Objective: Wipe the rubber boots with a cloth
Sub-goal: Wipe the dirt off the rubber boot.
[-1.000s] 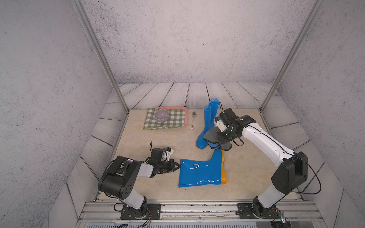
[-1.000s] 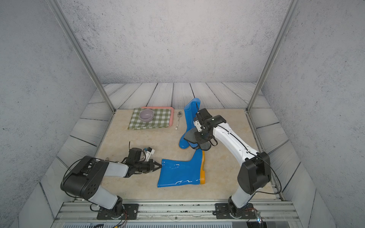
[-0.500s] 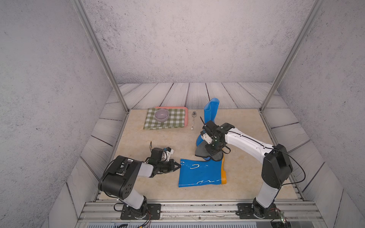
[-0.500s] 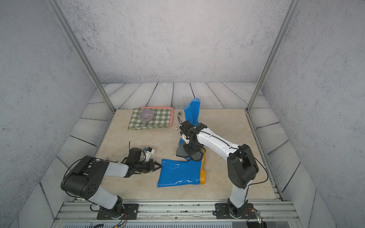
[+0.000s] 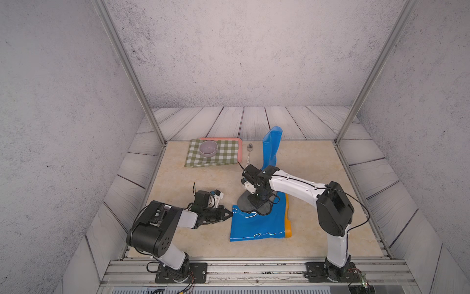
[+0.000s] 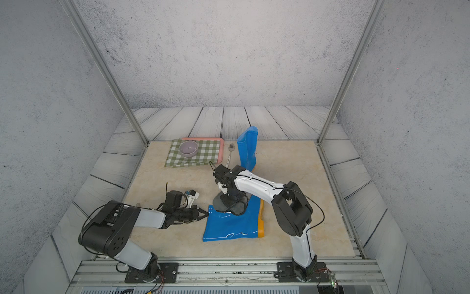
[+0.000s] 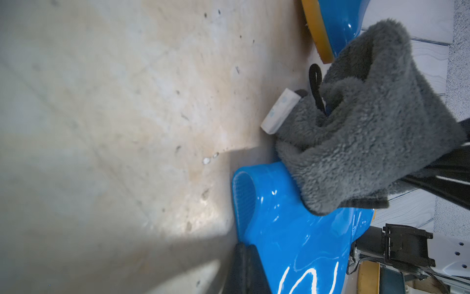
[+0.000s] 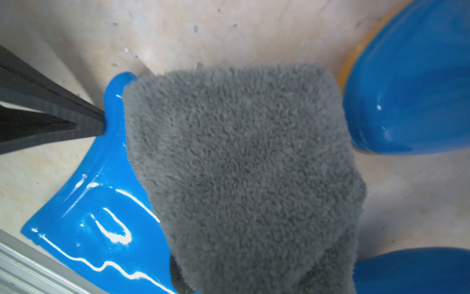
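Observation:
One glossy blue rubber boot point(image 5: 271, 149) point(image 6: 247, 149) stands upright at the back. The other boot point(image 5: 259, 224) point(image 6: 232, 225) lies flat on its side near the front, yellow sole to the right. My right gripper point(image 5: 259, 201) point(image 6: 232, 201) points down, shut on the dark grey cloth point(image 5: 248, 203) point(image 8: 241, 165), which rests on the lying boot's shaft. The cloth hides most of that gripper's fingers in the right wrist view. My left gripper point(image 5: 229, 213) point(image 7: 245, 257) is shut, its tips against the lying boot's top rim point(image 8: 114, 107).
A green-and-white checked cloth point(image 5: 223, 156) covers a pink tray point(image 5: 239, 150) at the back left, with a grey bowl point(image 5: 208, 149) on it. A spoon point(image 5: 249, 152) lies beside the tray. A metal rail point(image 5: 254, 267) runs along the front edge.
My right arm has carried the cloth from the upright boot's foot forward and down onto the lying boot's shaft. The left arm has not moved.

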`<act>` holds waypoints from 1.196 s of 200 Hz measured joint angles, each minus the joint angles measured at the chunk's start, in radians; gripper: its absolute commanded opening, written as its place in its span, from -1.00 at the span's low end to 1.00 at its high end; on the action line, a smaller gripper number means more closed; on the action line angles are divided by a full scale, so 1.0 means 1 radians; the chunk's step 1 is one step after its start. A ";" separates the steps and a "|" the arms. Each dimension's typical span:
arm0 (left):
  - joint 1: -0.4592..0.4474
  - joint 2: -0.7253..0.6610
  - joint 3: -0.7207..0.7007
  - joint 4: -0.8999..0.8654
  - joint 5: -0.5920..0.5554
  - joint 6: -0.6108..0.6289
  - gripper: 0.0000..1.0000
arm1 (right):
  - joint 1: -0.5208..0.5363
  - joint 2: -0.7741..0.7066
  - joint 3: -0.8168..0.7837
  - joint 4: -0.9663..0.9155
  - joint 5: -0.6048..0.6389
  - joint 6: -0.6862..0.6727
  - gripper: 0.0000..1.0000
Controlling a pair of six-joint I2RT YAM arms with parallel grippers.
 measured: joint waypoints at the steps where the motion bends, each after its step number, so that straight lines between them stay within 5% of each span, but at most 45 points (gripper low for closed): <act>1: 0.000 0.000 0.000 0.000 0.000 0.000 -1.00 | 0.001 0.002 0.002 0.000 0.000 0.000 -1.00; 74: 0.000 0.002 0.000 0.003 0.002 0.000 -1.00 | 0.043 0.160 0.277 -0.024 -0.034 -0.016 -1.00; 134: 0.000 0.003 0.000 0.006 0.003 0.000 -1.00 | 0.033 0.158 0.214 -0.066 0.033 -0.038 -1.00; 239: 0.000 0.005 0.000 0.007 0.003 0.000 -1.00 | -0.208 -0.219 -0.040 -0.164 0.256 -0.050 -1.00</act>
